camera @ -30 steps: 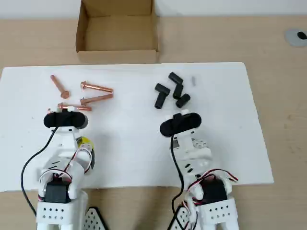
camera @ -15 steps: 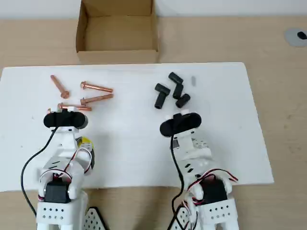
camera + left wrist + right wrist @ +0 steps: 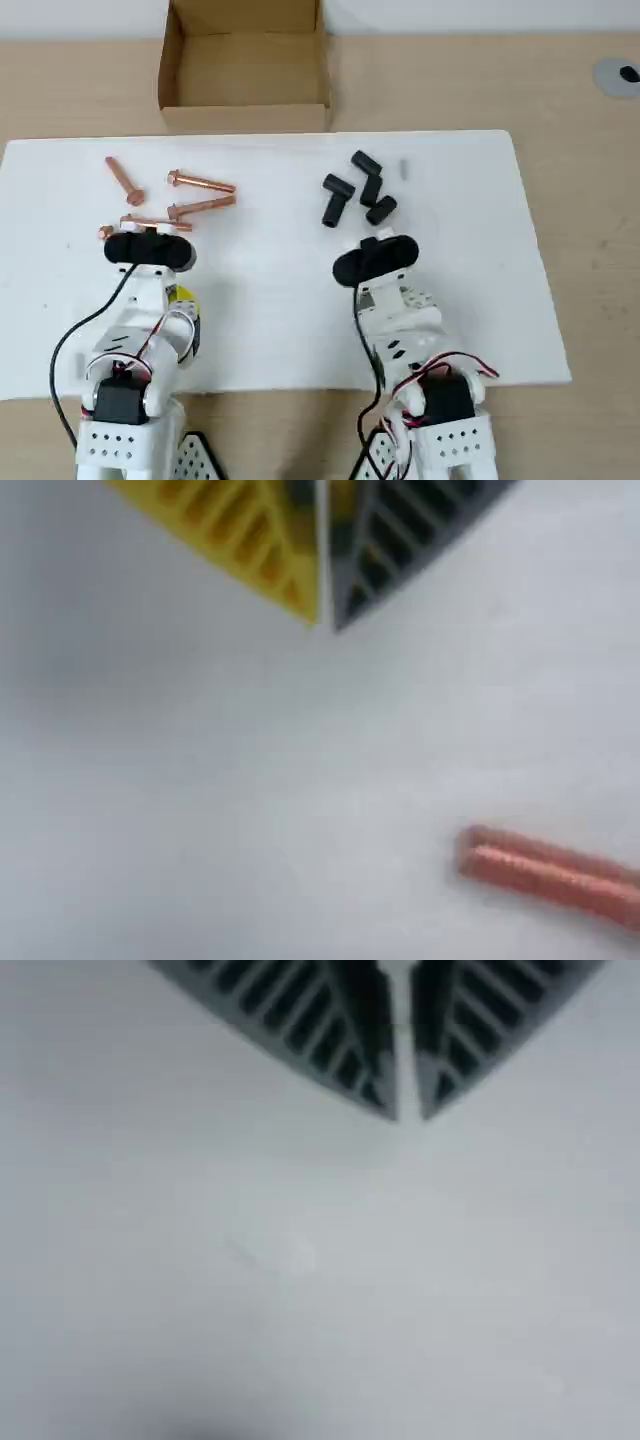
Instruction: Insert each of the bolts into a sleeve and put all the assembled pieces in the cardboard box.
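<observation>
Bolts (image 3: 203,183) of copper colour lay loose on the left part of the white sheet (image 3: 280,300); three sat apart from one another, and two more (image 3: 155,223) lay right at the black wrist housing of the left arm (image 3: 130,335), one of them partly under it. The high view gave the whole layout; a cluster of black sleeves (image 3: 337,186) lay on the sheet's middle right, some touching, just beyond the wrist housing of the right arm (image 3: 410,330). No bolt sat in a sleeve. The cardboard box (image 3: 245,118) stood open past the sheet's far edge on the wooden table (image 3: 580,200), nearer the bolts than the sleeves.

From above, the black housings covered both sets of fingertips; the wrist views gave them close up. The left gripper (image 3: 325,620) had one yellow finger (image 3: 250,540) and one dark finger (image 3: 400,530), their tips pressed together with nothing between them, just above the bare sheet; the blunt end of a bolt (image 3: 550,872) lay near them without touching. The right gripper (image 3: 405,1112) had two dark ribbed fingers (image 3: 310,1030) drawn in to a thin slit, holding nothing, over plain white sheet. Whether either pair of tips touched the sheet could not be told.
</observation>
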Robot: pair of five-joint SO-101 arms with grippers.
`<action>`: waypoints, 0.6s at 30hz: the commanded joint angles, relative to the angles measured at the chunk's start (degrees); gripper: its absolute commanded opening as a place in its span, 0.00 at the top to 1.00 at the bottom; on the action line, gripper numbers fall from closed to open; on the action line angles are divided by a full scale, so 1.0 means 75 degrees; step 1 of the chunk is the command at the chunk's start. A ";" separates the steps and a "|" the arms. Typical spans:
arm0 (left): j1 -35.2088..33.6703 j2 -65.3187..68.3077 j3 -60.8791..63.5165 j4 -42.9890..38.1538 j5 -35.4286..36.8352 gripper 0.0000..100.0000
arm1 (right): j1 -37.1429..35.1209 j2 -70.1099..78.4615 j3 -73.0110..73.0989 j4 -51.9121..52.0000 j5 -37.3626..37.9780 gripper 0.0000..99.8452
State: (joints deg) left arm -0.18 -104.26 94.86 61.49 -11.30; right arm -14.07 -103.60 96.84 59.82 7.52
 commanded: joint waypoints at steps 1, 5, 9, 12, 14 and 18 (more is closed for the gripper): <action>-0.1055 0.0029 -0.0340 -0.0094 -0.0059 0.99 | 0.0147 -0.0815 -0.0287 -0.0059 0.0422 0.93; -0.2028 0.0697 -0.1536 0.0047 -0.0316 0.99 | 0.0158 -0.0287 -0.1201 0.0656 0.0457 0.93; -0.2075 0.2749 -0.3610 0.0422 -0.0422 0.99 | 0.0158 0.1459 -0.2643 0.0645 0.0457 0.93; -0.2086 0.5046 -0.5662 0.0727 -0.0035 0.99 | 0.0158 0.3651 -0.4261 0.0680 0.0469 0.93; -0.2075 0.6758 -0.7127 0.1231 0.0363 0.99 | 0.0158 0.5398 -0.5550 0.0856 0.0574 0.93; -0.2063 0.9700 -0.9541 0.2684 0.0961 0.99 | 0.0158 0.8844 -0.8551 0.2040 0.0574 0.93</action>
State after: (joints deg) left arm -15.03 -48.70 39.12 75.56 -7.25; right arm -13.63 -57.45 51.65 69.76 11.47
